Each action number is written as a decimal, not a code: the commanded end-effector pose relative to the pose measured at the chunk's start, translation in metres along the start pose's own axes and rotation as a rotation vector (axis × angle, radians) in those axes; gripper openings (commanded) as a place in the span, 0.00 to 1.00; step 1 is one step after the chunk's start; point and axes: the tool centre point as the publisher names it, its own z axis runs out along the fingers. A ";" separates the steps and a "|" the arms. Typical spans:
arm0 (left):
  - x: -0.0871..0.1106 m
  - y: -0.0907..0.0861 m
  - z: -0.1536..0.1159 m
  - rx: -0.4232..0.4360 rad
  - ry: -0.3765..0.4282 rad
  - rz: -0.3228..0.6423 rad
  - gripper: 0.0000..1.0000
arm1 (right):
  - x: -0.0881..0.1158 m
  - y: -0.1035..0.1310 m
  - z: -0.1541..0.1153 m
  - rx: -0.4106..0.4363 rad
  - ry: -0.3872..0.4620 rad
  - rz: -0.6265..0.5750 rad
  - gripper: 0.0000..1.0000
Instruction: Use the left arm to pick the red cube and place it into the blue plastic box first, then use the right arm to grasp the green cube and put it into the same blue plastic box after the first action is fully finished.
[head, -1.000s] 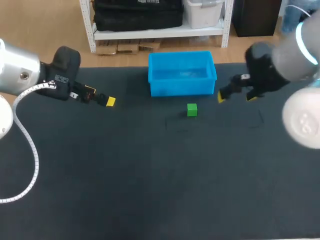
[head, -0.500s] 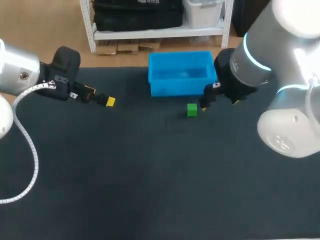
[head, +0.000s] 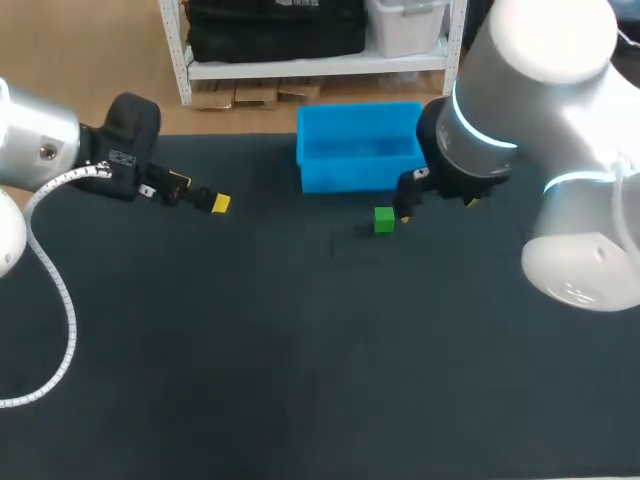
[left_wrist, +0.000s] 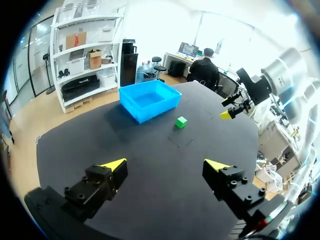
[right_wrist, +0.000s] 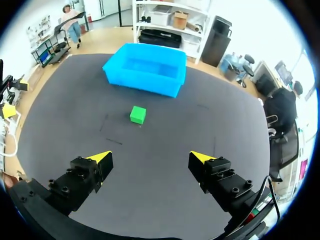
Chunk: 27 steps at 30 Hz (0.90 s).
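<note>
Two robot arms over a dark table (head: 300, 350), seen from above and from each wrist.

My left gripper (left_wrist: 165, 164) hangs off to its own side, well apart from the blue plastic box (right_wrist: 140, 82). Its yellow-tipped fingers are spread wide with nothing between them. I judge it is parked there to leave the middle free for the other arm.

My right gripper (right_wrist: 151, 156) hovers near the green cube (right_wrist: 138, 114), which lies ahead of its fingers on the table, between them and the box. These fingers are also spread wide and hold nothing, a width that should pass easily down either side of the cube.

The green cube is small, bright and sharp-edged. It sits flat on one face, untouched, with its sides turned slightly against the box wall. It is near the box's front wall but not touching it, so the carry looks short.

The box is an open, shallow, bright blue tub. I cannot find the red cube anywhere on the table. It may lie inside the box, but I cannot make it out there.
</note>
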 end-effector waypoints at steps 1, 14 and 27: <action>0.002 0.000 -0.001 0.003 -0.008 0.002 1.00 | 0.003 0.002 -0.001 0.055 -0.011 0.002 1.00; 0.002 0.000 -0.001 0.003 -0.008 0.002 1.00 | -0.008 0.011 0.026 0.047 0.102 0.203 1.00; 0.002 0.000 -0.001 0.003 -0.008 0.002 1.00 | -0.024 0.029 0.051 0.070 0.188 0.221 1.00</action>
